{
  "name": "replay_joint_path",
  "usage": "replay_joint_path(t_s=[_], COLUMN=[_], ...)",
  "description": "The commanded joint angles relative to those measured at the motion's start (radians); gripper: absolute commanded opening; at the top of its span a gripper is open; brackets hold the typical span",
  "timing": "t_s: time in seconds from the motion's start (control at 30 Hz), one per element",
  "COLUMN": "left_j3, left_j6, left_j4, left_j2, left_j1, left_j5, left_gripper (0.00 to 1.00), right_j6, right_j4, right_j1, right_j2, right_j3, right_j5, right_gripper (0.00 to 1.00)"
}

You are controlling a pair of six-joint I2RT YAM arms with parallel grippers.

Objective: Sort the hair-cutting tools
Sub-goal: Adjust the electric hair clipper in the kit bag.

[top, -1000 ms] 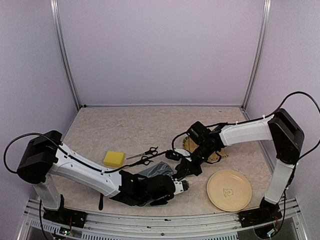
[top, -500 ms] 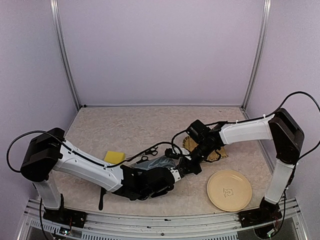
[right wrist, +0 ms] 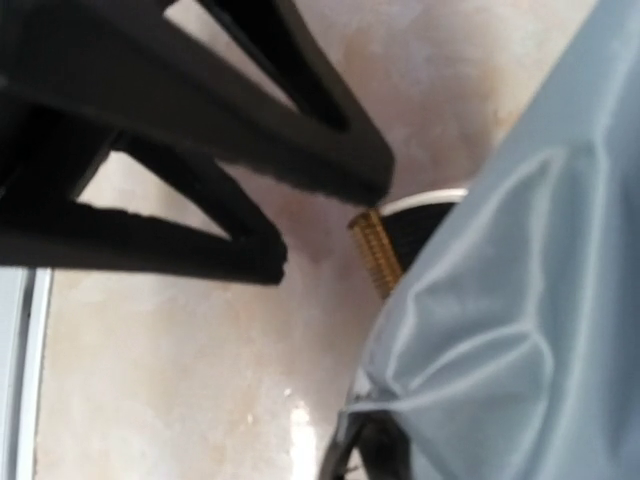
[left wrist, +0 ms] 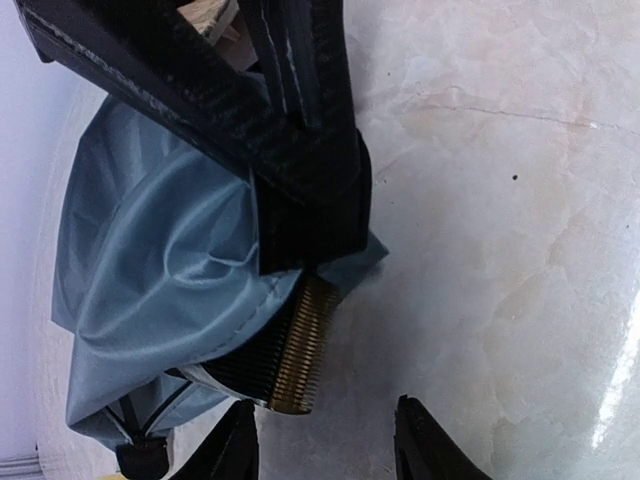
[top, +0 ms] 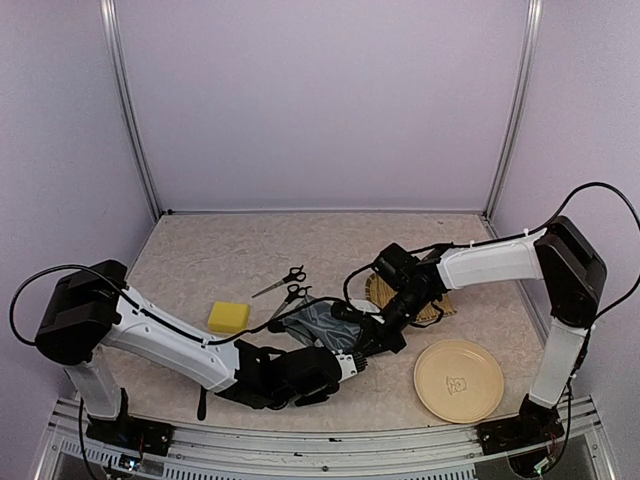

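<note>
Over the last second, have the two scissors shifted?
Yes: the scissors have slid toward the back wall, now lying farther beyond the unmoved yellow sponge.

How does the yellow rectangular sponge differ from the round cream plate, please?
The yellow rectangular sponge is bright yellow; the round cream plate is pale. The sponge is a small block, the plate a wider flat disc. The sponge lies on the table's left half, the plate on its right. Both rest on it, untouched.
</note>
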Motion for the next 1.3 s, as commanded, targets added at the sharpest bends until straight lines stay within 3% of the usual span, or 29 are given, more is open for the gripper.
replay_joint_path(t_s=[0.0,0.37,0.73,0.83,1.03,1.13,1.27], left_j3=[0.031,0.034,0.078,0.066,-0.050,-0.077,-0.071], left_j6=[0.040,0.059,-0.003,-0.045,-0.139,-0.229,-0.302], left_j4=[0.050,0.134,0.219,0.192,0.117,0.082,0.082], left_j2=[0.008,0.032,0.061,0.030,-0.197,-0.283,-0.279], left_j1=[0.012,0.065,0.087,0.086,0.099,0.175,0.319], left_j5=[-0.038,-0.100,-0.131,-0.127,0.018,0.130,0.316], left_gripper=[0.45,0.32,0.26,0.31,0.53,0.62,0.62], right_j6=[-0.011,-0.039,-0.071,-0.074,-0.086,-0.088,-0.086], right_j4=[-0.028,-0.064,-0.108,-0.112,-0.118,-0.113,-0.101], right_j1=[0.007,0.007,0.007,0.008,0.007,0.006,0.004], right_j2=[0.002,0.000,0.007,0.001,-0.025,-0.036,-0.050], right_j3=[0.028,0.039,0.054,0.057,0.042,0.033,0.022], right_j5=[-0.035,-0.088,-0.147,-0.148,-0.119,-0.076,-0.024], right_gripper=[0.00,0.00,0.00,0.00,0.00,0.00,0.00])
